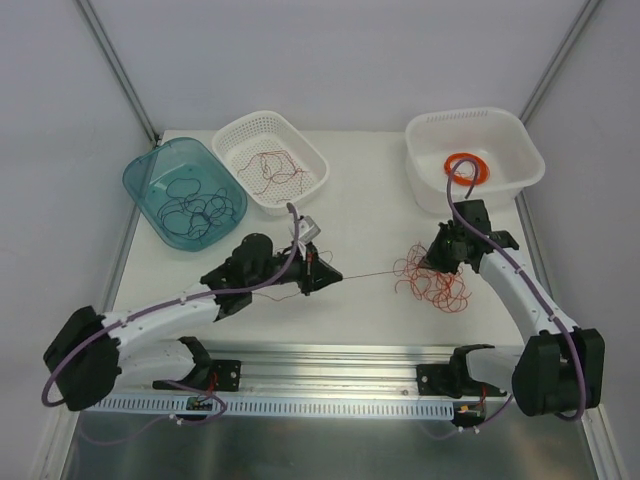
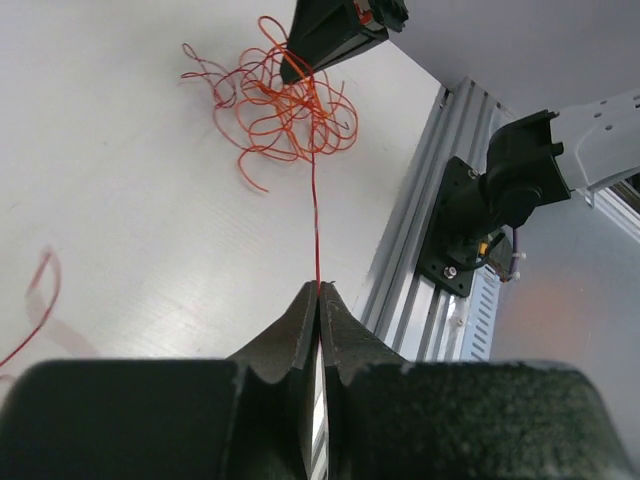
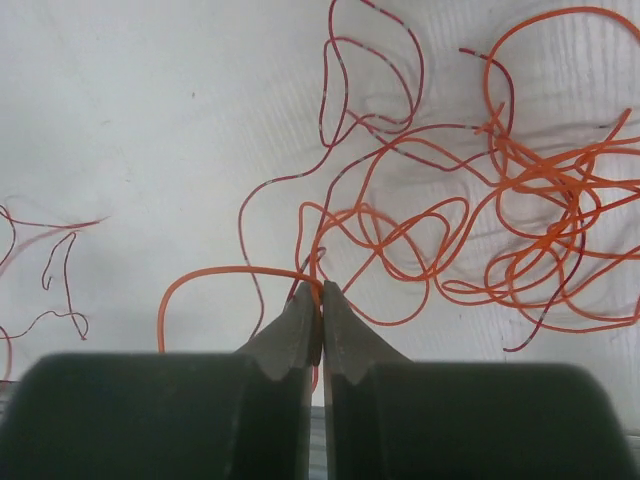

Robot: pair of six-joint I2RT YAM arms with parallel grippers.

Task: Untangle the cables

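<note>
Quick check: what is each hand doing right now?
Left hand: closed on an orange-red wire pulled taut from the tangle.
Right hand: closed, pinching an orange wire at the tangle's edge.

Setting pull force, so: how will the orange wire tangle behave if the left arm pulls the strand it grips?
Probably floppy: the tangle lies in loose curls. Likely light, so it may drag unless the right gripper, shut on one loop, anchors it. The strand from the left gripper runs taut; loops may snag.
</note>
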